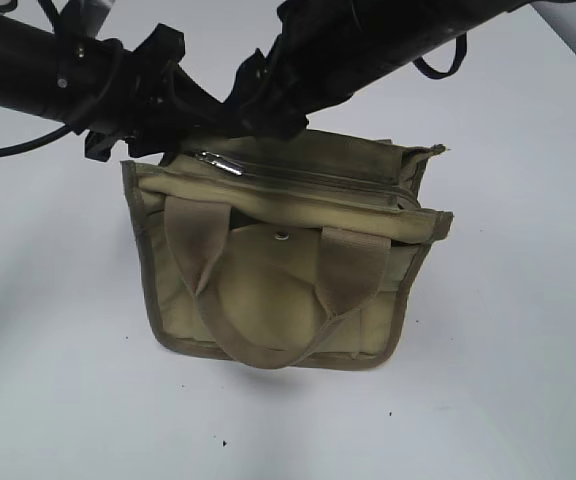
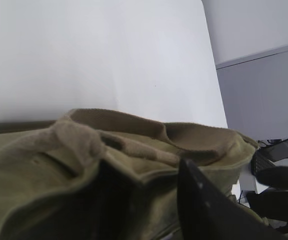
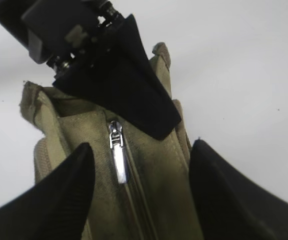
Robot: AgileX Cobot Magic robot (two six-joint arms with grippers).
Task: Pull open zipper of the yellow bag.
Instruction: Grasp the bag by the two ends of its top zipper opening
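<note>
Between the two dark fingers of the right pincer (image 3: 141, 195), seen in the right wrist view, the silver pull tab (image 3: 118, 155) of the zipper (image 3: 134, 200) is framed; the jaws are spread wide to either side of it and nothing is gripped. Just beyond the tab, a finger of the left pincer (image 3: 129, 95) is pressed down on the fabric at the end of the zipper line. In the left wrist view a fold of canvas is seen bunched at the left fingers (image 2: 204, 205), but whether it is actually clamped cannot be told.

Outward from both pincers, the yellow bag (image 1: 278, 270) is seen standing upright near the middle of the white desk (image 1: 508, 380), its front pocket with the snap button (image 1: 282, 237) turned toward the exterior camera and one webbing handle (image 1: 268, 345) drooping over that face. The zipper appears shut along its visible length, with the tab lying flat at the left end in the exterior view.

The bag is judged light and soft, so it is likely to slide or crumple when the slider is dragged; an anchoring hold on the canvas near the zipper's end is therefore needed. The tab is small, smooth and probably slippery, and is best pinched squarely across its flat faces.
</note>
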